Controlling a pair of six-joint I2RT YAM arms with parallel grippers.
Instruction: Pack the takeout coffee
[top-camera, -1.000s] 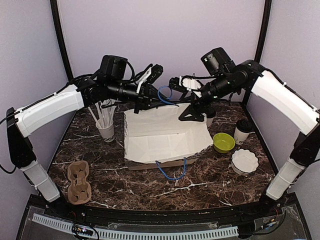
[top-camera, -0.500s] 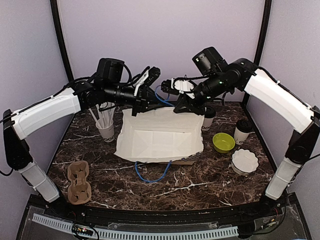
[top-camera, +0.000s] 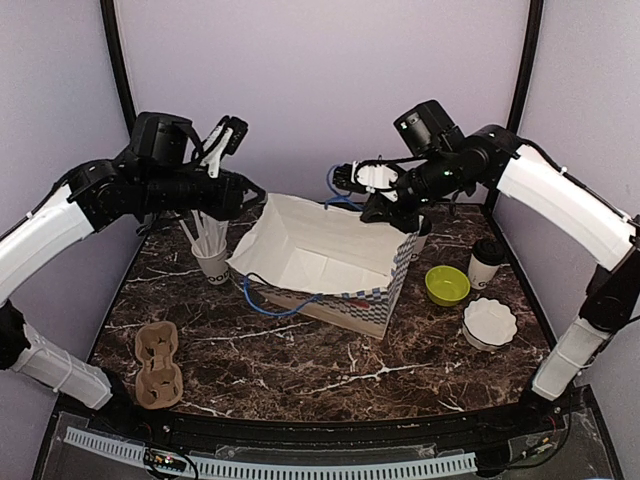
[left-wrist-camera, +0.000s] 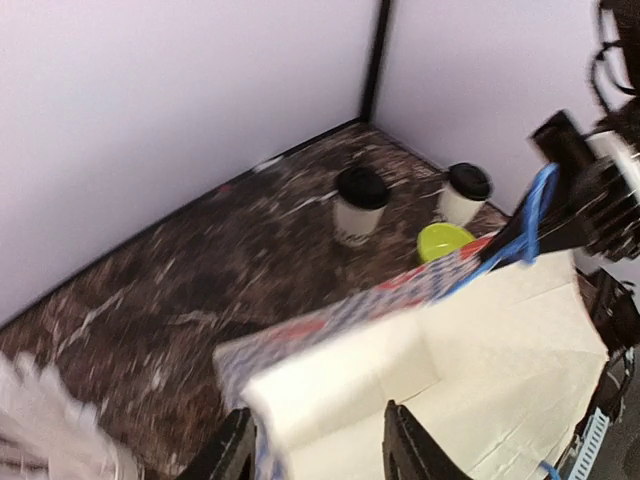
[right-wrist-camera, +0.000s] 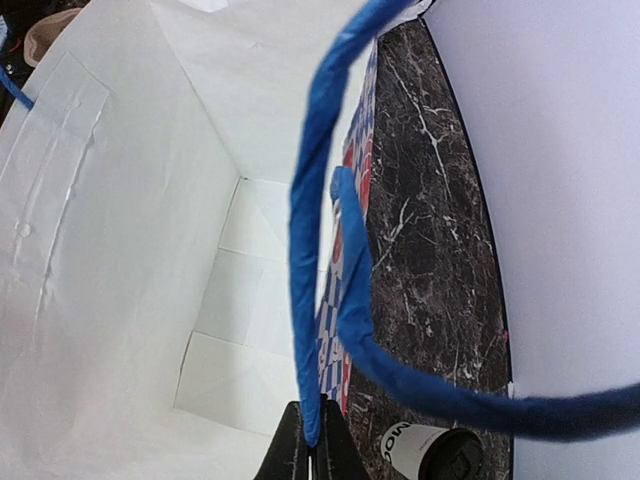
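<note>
my right tool (right-wrist-camera: 309, 452) pinches the blue rope handle (right-wrist-camera: 305, 250), propping the white paper bag (top-camera: 320, 255) open for loading; my left tool (left-wrist-camera: 320, 450) hovers, fingers apart. both black-lidded white paper cups (left-wrist-camera: 360, 205) stand near the tabletop's (top-camera: 300, 350) far-right corner.

Your right gripper (right-wrist-camera: 310, 448) is pinching the base of the blue handle (right-wrist-camera: 312, 230) at the rim of the white paper bag (right-wrist-camera: 130, 250); the bag is gaping open below you; the handle is looping rightward over the marble table (right-wrist-camera: 430, 230); a black-lidded coffee cup (right-wrist-camera: 437, 452) is standing near the bag's checkered outer wall.
</note>
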